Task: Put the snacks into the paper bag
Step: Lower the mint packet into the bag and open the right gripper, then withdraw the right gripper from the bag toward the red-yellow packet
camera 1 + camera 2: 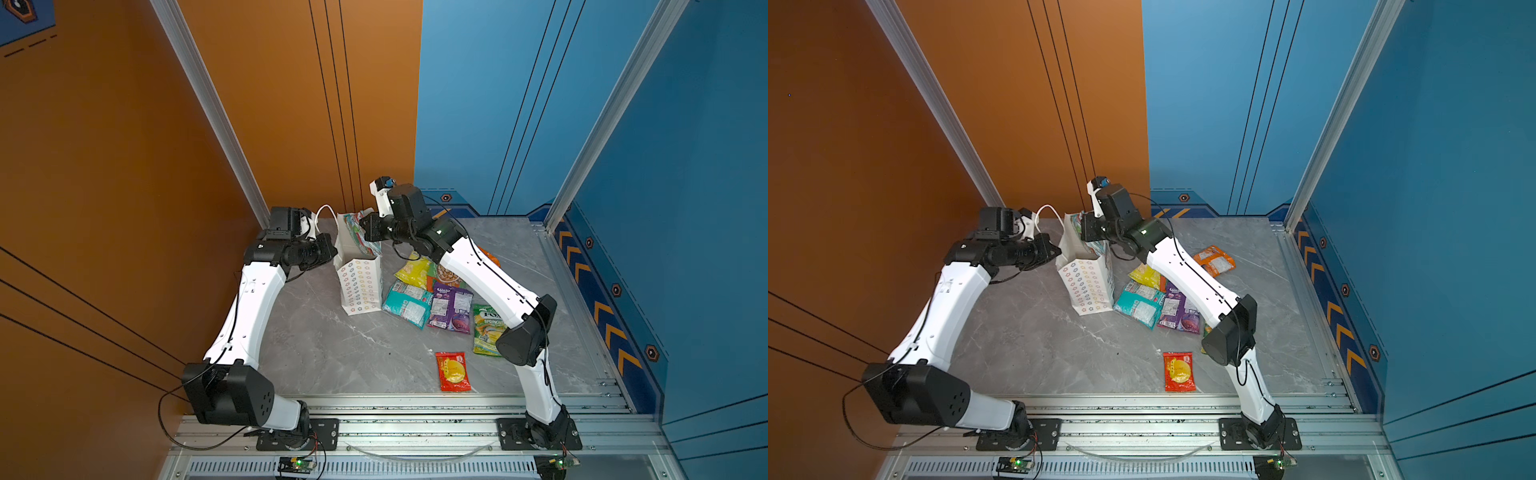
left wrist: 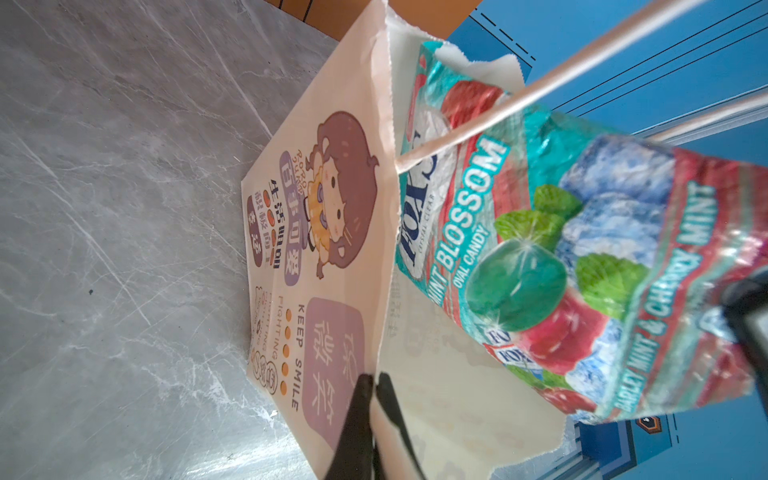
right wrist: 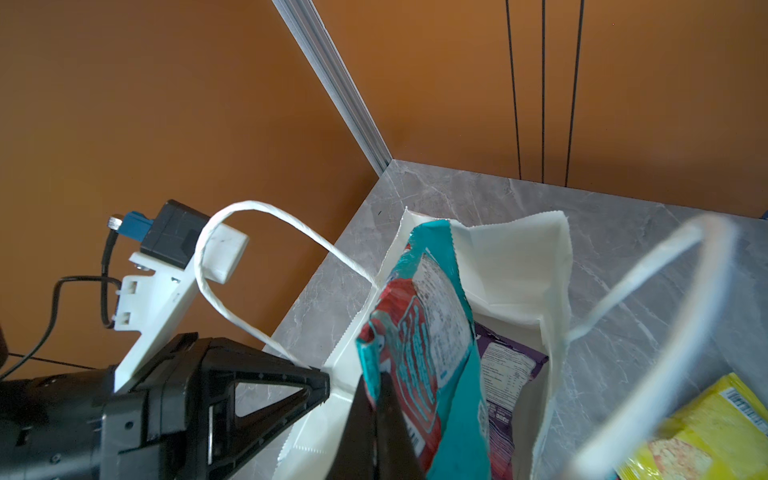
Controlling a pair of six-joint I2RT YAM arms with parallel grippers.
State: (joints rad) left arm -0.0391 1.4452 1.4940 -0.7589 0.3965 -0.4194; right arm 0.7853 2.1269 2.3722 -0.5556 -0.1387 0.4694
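The white paper bag (image 1: 359,286) (image 1: 1086,286) stands upright left of the table's middle, its mouth open. My left gripper (image 1: 333,248) (image 2: 374,379) is shut on the bag's rim (image 2: 384,249), one finger outside the wall and one inside. Above the mouth, my right gripper (image 1: 366,229) (image 3: 374,384) is shut on a teal-and-red FOX'S packet (image 2: 540,249) (image 3: 428,332), whose lower part hangs inside the bag. A purple packet (image 3: 507,365) lies in the bag. On the table to the right lie yellow (image 1: 413,270), teal (image 1: 407,303), purple (image 1: 451,307), green (image 1: 486,328), red (image 1: 453,372) and orange (image 1: 1214,259) snacks.
The bag's cord handles (image 3: 257,249) (image 3: 648,291) stick up beside both grippers. An orange wall (image 1: 124,166) rises close behind the bag and a blue wall (image 1: 685,208) at the right. An aluminium rail (image 1: 415,428) runs along the front edge. My right forearm (image 1: 486,278) crosses above the loose snacks.
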